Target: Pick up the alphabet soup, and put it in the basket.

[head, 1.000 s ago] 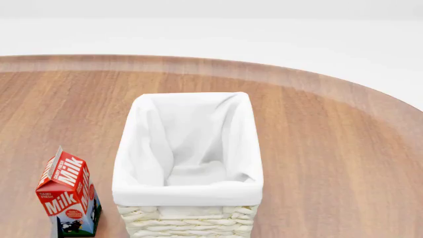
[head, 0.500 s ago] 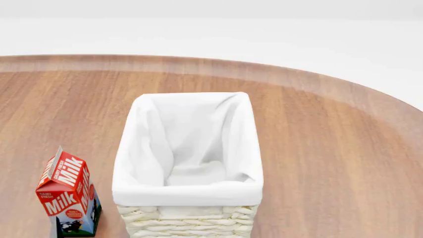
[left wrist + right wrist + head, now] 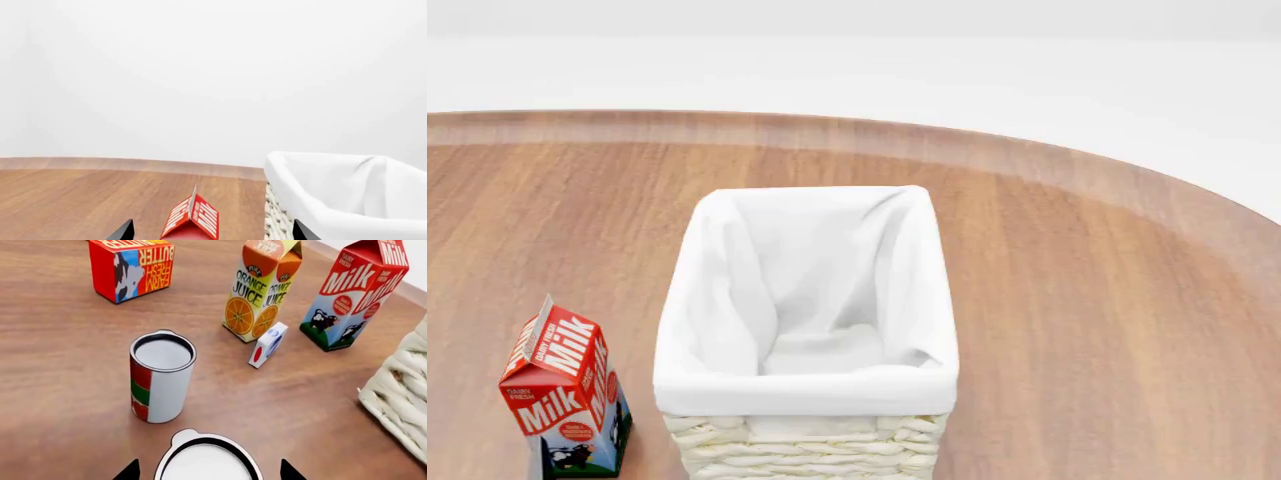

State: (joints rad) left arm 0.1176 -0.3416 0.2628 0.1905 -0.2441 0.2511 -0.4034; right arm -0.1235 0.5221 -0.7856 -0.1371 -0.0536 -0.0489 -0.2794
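Only the pale top of the alphabet soup (image 3: 205, 462) shows in the right wrist view, with its label hidden. It stands between the two dark fingertips of my right gripper (image 3: 208, 471), which is open with gaps on both sides of the can. The cream wicker basket (image 3: 807, 400) with white lining stands in the middle of the head view, and its woven wall (image 3: 400, 400) edges the right wrist view. My left gripper (image 3: 212, 232) is open, its tips spread either side of a red milk carton's top (image 3: 192, 220), next to the basket (image 3: 333, 200). The head view shows only a dark fingertip of my left gripper.
A red and green can (image 3: 161, 377) stands just beyond the soup. Farther off are an orange juice carton (image 3: 261, 290), a small white box (image 3: 267, 344), a milk carton (image 3: 353, 295) and a butter box (image 3: 130, 267). The round wooden table (image 3: 1094, 300) carries the milk carton (image 3: 565, 395) left of the basket.
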